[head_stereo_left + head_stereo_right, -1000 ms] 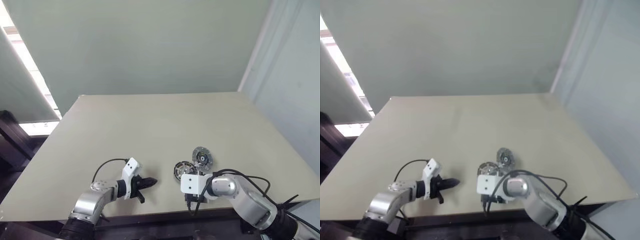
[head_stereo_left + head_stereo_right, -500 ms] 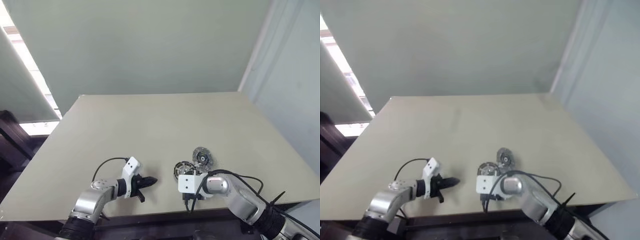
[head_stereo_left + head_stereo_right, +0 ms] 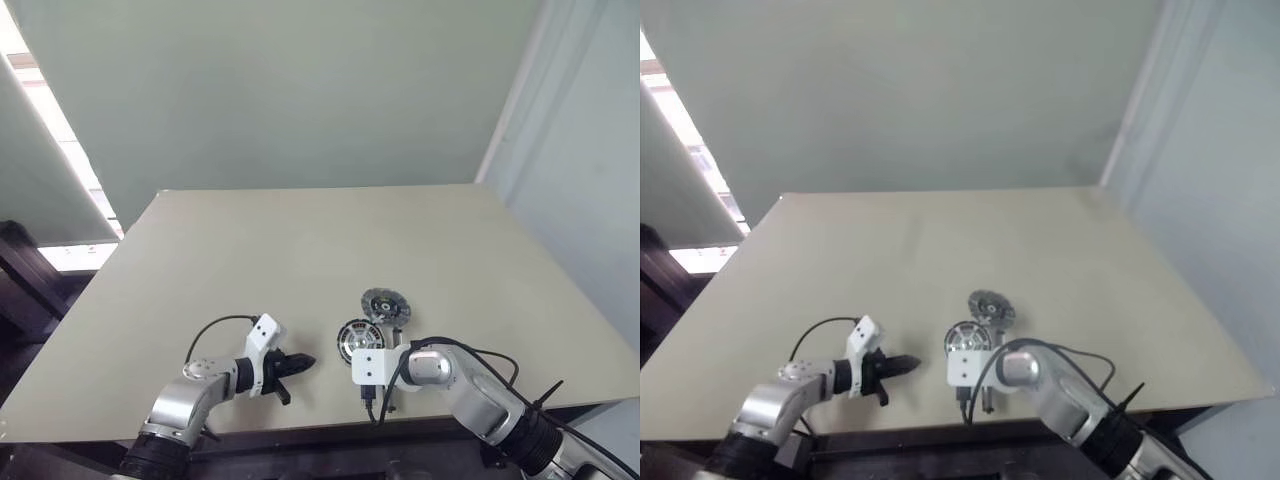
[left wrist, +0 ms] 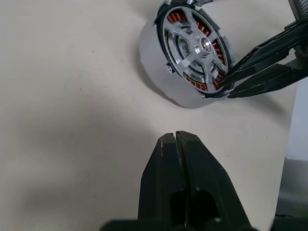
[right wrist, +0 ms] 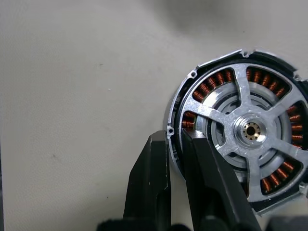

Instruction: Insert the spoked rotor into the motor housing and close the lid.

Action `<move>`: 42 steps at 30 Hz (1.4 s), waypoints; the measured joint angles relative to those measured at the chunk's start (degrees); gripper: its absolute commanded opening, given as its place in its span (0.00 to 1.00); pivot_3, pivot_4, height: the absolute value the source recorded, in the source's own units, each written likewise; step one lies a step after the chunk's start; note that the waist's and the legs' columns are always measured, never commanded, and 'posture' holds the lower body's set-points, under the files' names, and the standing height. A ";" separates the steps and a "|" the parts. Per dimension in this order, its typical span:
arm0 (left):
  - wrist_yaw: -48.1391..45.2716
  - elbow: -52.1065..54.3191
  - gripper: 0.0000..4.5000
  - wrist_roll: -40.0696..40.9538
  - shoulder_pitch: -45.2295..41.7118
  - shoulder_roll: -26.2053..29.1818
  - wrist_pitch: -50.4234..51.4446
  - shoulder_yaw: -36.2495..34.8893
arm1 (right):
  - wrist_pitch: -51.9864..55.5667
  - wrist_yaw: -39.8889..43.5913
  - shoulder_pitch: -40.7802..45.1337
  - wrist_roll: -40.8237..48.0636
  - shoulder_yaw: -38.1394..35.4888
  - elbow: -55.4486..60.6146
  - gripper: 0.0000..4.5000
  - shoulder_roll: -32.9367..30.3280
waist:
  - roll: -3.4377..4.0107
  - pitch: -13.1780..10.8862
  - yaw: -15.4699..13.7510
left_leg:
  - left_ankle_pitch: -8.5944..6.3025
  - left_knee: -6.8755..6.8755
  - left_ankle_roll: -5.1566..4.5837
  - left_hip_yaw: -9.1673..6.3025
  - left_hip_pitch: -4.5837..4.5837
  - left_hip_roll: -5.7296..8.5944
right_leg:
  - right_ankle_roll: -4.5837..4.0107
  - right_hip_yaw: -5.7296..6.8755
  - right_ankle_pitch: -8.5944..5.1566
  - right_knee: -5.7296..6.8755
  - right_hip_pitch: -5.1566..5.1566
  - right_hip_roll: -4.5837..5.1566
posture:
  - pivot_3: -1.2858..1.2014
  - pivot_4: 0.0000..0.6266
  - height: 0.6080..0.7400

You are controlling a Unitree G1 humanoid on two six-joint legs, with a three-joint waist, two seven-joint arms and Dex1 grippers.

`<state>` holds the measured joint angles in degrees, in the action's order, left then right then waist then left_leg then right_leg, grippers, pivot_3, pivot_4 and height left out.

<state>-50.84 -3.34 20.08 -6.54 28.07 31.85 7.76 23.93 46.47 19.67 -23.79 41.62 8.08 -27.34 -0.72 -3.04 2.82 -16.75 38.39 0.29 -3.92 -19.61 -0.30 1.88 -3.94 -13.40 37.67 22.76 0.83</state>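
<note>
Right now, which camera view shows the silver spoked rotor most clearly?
The right wrist view: the silver spoked rotor appears large, spokes and hub over copper coils. The left wrist view shows it smaller and tilted. The two eye views show only a tiny disc.

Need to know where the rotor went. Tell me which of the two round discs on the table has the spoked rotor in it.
The motor housing, the disc nearer the robot, by the right end effector: silver spokes cross its copper windings. The lid lies beyond it.

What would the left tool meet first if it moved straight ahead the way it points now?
Probably bare table, then the side wall of the round motor. The left tool is shut, aimed slightly down toward the motor; depth is unclear.
</note>
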 measured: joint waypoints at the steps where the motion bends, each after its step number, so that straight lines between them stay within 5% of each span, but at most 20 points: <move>1: 0.04 0.00 0.00 0.00 0.00 -0.10 0.00 0.00 | 0.00 0.05 0.00 0.00 -0.03 0.00 0.02 0.02 | 0.00 0.00 0.00 | 0.00 0.00 0.00 0.00 0.00 0.00 | 0.00 0.00 0.00 0.00 0.00 0.00 | 0.52 0.00 1.00; 9: 0.20 0.00 0.00 -0.07 0.00 -0.91 -0.08 0.02 | 5.34 1.25 -0.23 0.79 -1.75 0.97 0.02 2.18 | 0.00 0.00 0.00 | 0.00 -0.01 0.00 0.00 -0.02 0.00 | 0.00 -0.01 0.00 0.00 0.02 0.00 | 0.52 0.00 1.00; 21: 0.51 -0.04 0.00 -0.15 0.09 -1.44 -1.13 0.01 | 40.58 -1.73 -0.76 6.04 -8.88 12.82 0.02 15.09 | 0.04 0.01 -0.01 | 0.01 0.00 0.02 -0.05 -0.93 0.01 | 0.12 0.01 0.13 0.04 0.91 0.01 | 0.52 0.00 1.00; 34: 1.13 -0.60 0.00 -0.21 0.50 -3.07 -1.51 0.17 | 53.22 -9.65 6.12 9.59 2.90 16.12 0.02 13.33 | 0.08 0.00 -0.03 | 0.01 0.16 0.02 -0.11 -0.91 0.05 | 0.11 0.10 0.13 0.07 0.81 0.05 | 0.52 0.00 1.00; 42: 1.11 -1.63 0.00 -0.96 0.78 -3.06 -2.38 0.14 | 65.32 -13.78 10.69 15.50 3.22 16.64 0.02 16.72 | 0.10 0.02 0.01 | 0.01 0.16 0.01 -0.16 -0.90 0.04 | 0.11 0.14 0.14 0.08 0.80 0.04 | 0.52 0.00 1.00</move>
<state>-49.73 -4.97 19.12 -5.76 25.01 29.48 7.91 89.25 32.69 30.36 -8.29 44.83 24.72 -10.62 -0.62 -3.03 2.83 -16.74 38.55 0.30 -4.08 -20.51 -0.26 1.99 -3.81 -13.26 37.76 23.56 0.87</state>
